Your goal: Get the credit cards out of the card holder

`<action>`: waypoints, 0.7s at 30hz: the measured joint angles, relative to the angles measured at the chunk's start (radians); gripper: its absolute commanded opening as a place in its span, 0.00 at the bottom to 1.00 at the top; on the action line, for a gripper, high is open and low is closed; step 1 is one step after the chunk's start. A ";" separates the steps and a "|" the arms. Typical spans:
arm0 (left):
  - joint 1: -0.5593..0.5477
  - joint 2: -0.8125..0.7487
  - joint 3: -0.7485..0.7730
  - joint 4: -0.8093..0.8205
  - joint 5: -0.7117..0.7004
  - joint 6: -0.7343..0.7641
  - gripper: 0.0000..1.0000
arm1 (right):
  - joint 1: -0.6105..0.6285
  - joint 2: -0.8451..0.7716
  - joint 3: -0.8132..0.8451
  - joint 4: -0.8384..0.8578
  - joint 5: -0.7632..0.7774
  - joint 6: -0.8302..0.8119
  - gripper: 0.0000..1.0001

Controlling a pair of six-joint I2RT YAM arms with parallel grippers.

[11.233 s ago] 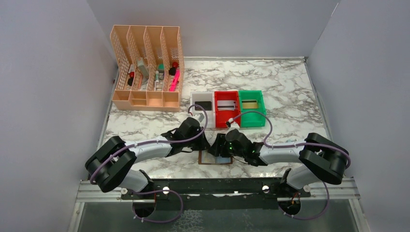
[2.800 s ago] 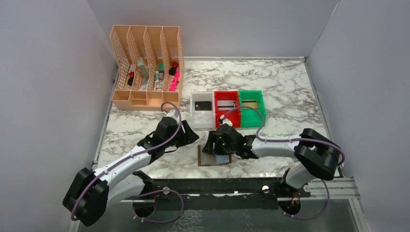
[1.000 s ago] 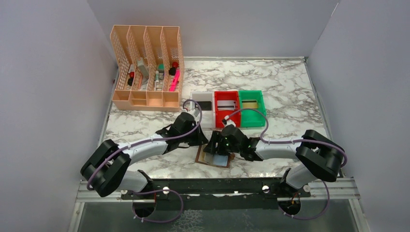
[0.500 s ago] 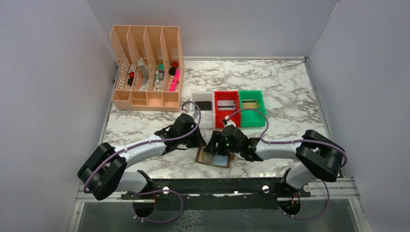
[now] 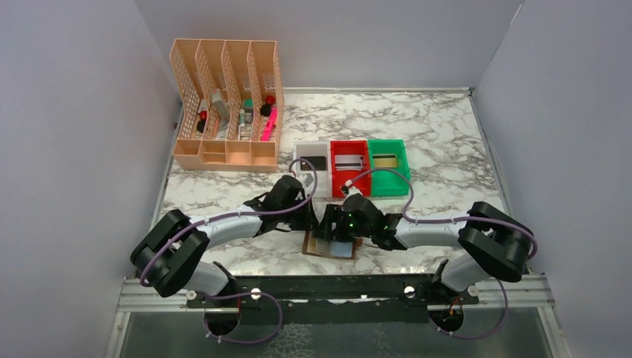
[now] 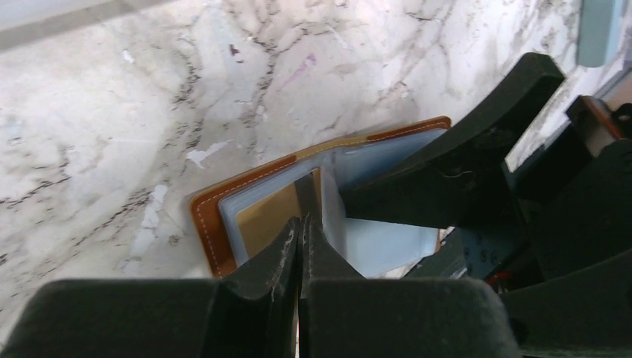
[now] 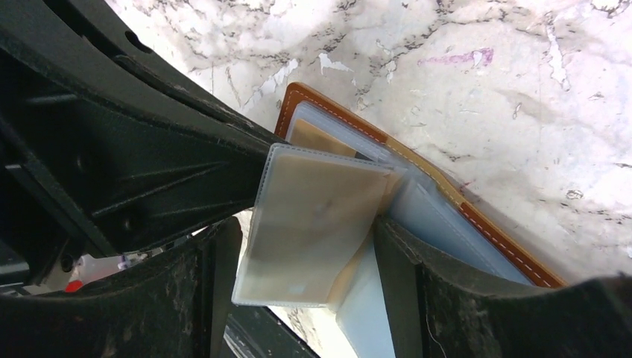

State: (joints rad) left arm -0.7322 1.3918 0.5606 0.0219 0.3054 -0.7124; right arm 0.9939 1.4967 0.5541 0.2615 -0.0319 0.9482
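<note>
1. Against the view some seconds before, the left gripper (image 6: 299, 227) had been brought up to the card holder (image 6: 205, 216). It was closed, tips against a raised clear pocket leaf (image 7: 298, 246).
2. The right gripper (image 7: 305, 224) was spread wide astride that leaf; a gold credit card (image 7: 328, 194) was seen inside.
3. The holder lay open on the tabletop (image 5: 447, 142), before the bins (image 5: 333, 179), and was partly hidden from above by both grippers.

The card holder (image 6: 203, 224) is smooth brown leather with pale stitching; its sleeves (image 7: 313, 224) are cloudy, translucent plastic. The marbled tabletop (image 6: 112, 112) looks glossy. The left end effector (image 6: 300, 227) is matt black plastic.
</note>
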 measured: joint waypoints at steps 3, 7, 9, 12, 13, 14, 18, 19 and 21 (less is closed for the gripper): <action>0.000 -0.003 0.000 0.026 0.032 -0.001 0.03 | 0.001 -0.013 -0.005 -0.005 -0.007 -0.008 0.76; 0.000 -0.002 0.000 0.064 0.091 -0.002 0.03 | 0.002 -0.046 -0.016 -0.032 -0.016 -0.023 0.81; -0.003 0.005 0.000 0.086 0.120 -0.005 0.03 | 0.002 -0.071 -0.026 -0.047 -0.017 -0.034 0.83; -0.010 0.019 0.000 0.107 0.152 -0.008 0.03 | 0.002 -0.116 -0.036 -0.082 -0.016 -0.044 0.86; -0.013 0.023 0.000 0.112 0.160 -0.009 0.03 | 0.002 -0.132 -0.039 -0.093 -0.016 -0.048 0.86; -0.016 0.026 0.000 0.116 0.167 -0.010 0.04 | 0.002 -0.148 -0.040 -0.103 -0.015 -0.051 0.86; -0.028 0.050 0.000 0.151 0.197 -0.019 0.03 | 0.002 -0.203 -0.041 -0.150 -0.008 -0.060 0.86; -0.033 0.060 0.000 0.166 0.204 -0.024 0.03 | 0.002 -0.211 -0.041 -0.166 -0.006 -0.060 0.86; -0.049 0.084 0.000 0.192 0.208 -0.033 0.03 | 0.005 -0.229 -0.041 -0.206 0.004 -0.059 0.84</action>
State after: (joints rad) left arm -0.7811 1.4761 0.5610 0.2142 0.5137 -0.7456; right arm 0.9985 1.2678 0.5129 0.0555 -0.0280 0.8890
